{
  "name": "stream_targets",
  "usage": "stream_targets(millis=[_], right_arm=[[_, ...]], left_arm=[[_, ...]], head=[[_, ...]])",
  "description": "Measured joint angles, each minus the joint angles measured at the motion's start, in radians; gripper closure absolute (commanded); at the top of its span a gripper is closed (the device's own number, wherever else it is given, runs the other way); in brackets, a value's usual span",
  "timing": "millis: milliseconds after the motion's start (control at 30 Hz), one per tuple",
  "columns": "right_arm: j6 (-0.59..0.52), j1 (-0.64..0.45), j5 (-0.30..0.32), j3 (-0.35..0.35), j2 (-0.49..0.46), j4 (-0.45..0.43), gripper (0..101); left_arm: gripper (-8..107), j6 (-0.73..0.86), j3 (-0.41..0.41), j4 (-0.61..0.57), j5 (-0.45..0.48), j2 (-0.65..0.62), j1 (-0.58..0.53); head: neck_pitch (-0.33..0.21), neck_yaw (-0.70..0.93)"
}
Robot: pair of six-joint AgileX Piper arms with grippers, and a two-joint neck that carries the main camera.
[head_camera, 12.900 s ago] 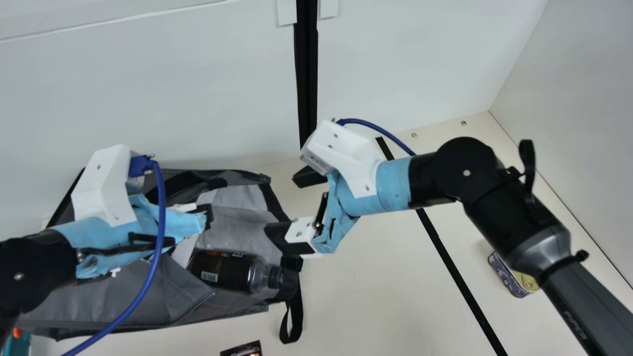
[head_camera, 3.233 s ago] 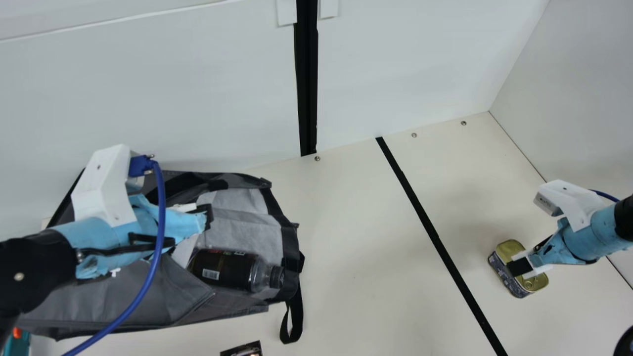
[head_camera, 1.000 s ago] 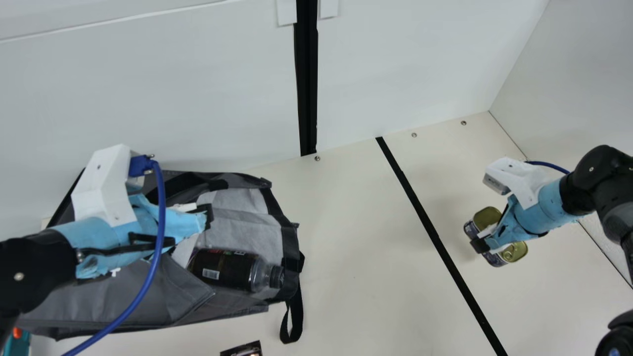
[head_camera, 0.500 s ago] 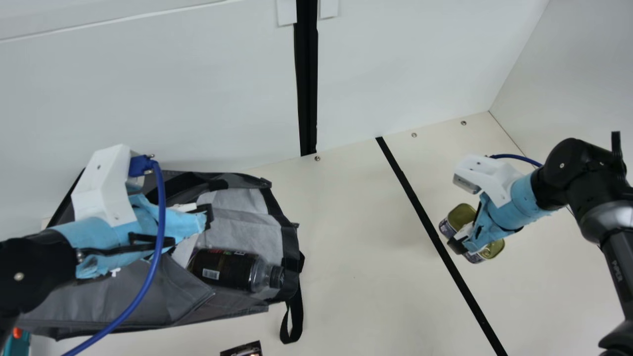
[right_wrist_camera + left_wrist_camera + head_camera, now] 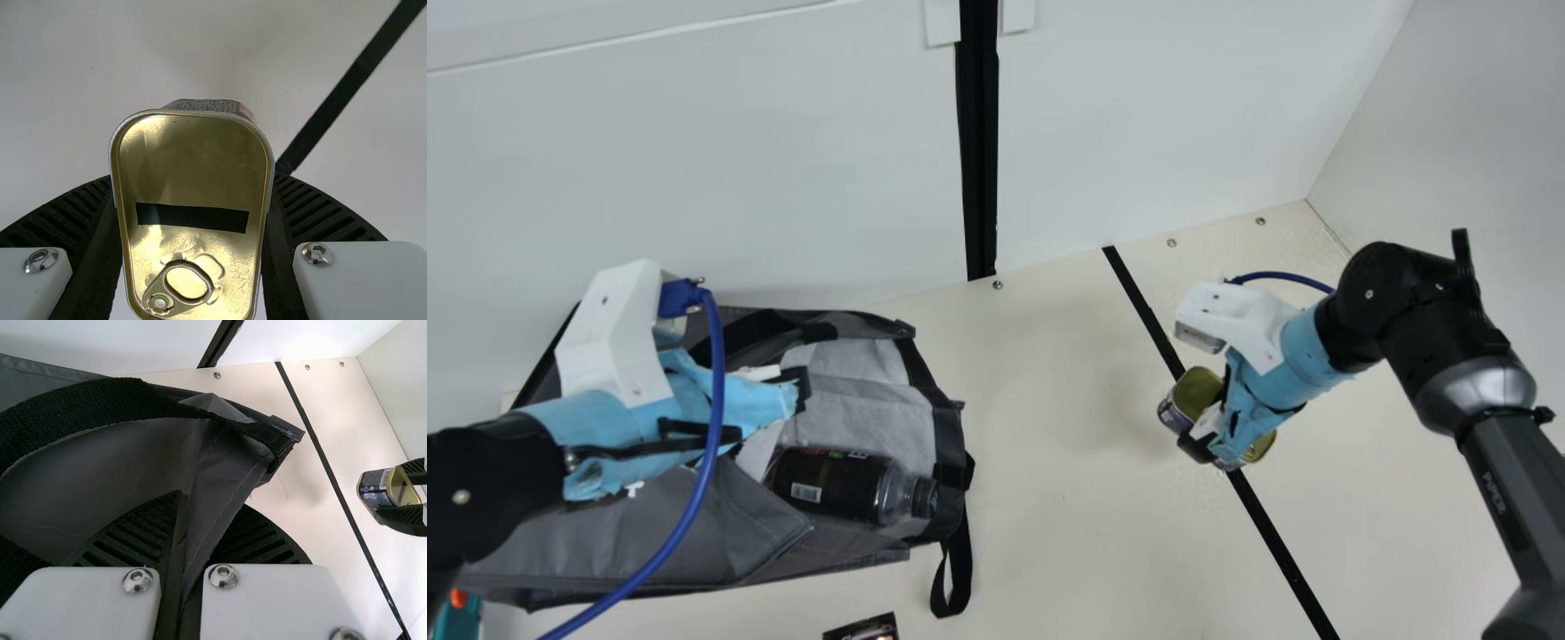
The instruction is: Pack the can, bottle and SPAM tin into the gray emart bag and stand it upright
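Above the bench [image 5: 1067, 542], the right gripper's [image 5: 1197, 443] fingers grasp the SPAM tin [image 5: 1195, 389] between them, by its long sides. The right wrist view shows its pull ring [image 5: 207, 285], lid facing that camera; in the main view its long axis slants upper left to lower right. The left gripper's [image 5: 804, 388] fingers clench the gray bag [image 5: 863, 404]; the bottle [image 5: 831, 484] lies sideways at its mouth.

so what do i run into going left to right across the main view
Teal-and-orange object at the left edge → gray bag → bottle lying in the bag's opening → SPAM tin in the right gripper → right arm's black joints
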Motion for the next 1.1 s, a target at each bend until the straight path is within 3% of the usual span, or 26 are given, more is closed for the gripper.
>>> stream_targets(millis=[1100], right_arm=[[0.072, 0.375, 0.000, -0.007, -0.006, 0.065, 101]], left_arm=[[107, 0.000, 0.000, 0.000, 0.000, 0.000, 0.000]], head=[[0.000, 0.000]])
